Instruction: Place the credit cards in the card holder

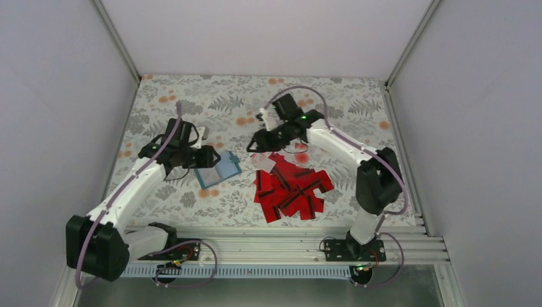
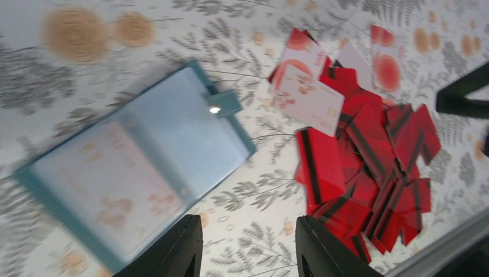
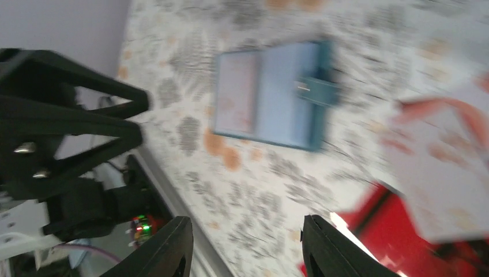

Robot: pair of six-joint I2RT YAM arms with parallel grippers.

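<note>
At the near edge a ribbed metal rail [image 1: 383, 246] carries both arm bases. Beyond it spreads the desk [image 1: 192, 109], covered in a cloth printed with grey ferns and orange blotches. Nearest on that cloth, right of centre, lies a loose heap of thin red rectangular credit cards [image 1: 291, 192], many crossed by a black stripe and overlapping at all angles. On the heap's far left corner sit a few white-faced cards [image 1: 265, 164] with red markings, shown larger in the left wrist view. Just left of the heap, with bare cloth between, the small teal-blue folding card holder [image 1: 217, 169] lies flat and opened. Its clear inner pockets face upward and its snap tab [image 2: 224, 104] sticks out on the side toward the cards. The left tool [image 2: 248, 222] hovers by the holder's far left corner, released, its two black fingers parted with only cloth showing between them. Farther back, the right tool [image 3: 247, 222] hangs over the far left end of the heap, likewise released, with nothing in its gap. Its wrist view is blurred, so it only seems to be clear of the white-faced cards below.
</note>
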